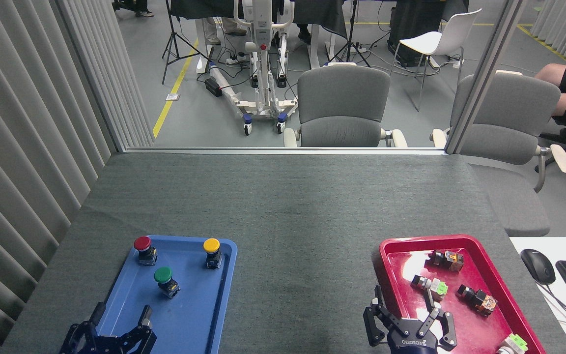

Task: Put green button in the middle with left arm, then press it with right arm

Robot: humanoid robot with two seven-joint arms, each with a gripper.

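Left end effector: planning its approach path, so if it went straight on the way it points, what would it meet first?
Probably the green button: the left end effector, open over the blue tray, points up-tray toward it. Height is unclear.

Head-high, forward-down (single view)

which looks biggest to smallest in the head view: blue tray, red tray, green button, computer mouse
1. blue tray and red tray: look alike, both cut off by the bottom edge, so unranked.
2. computer mouse
3. green button
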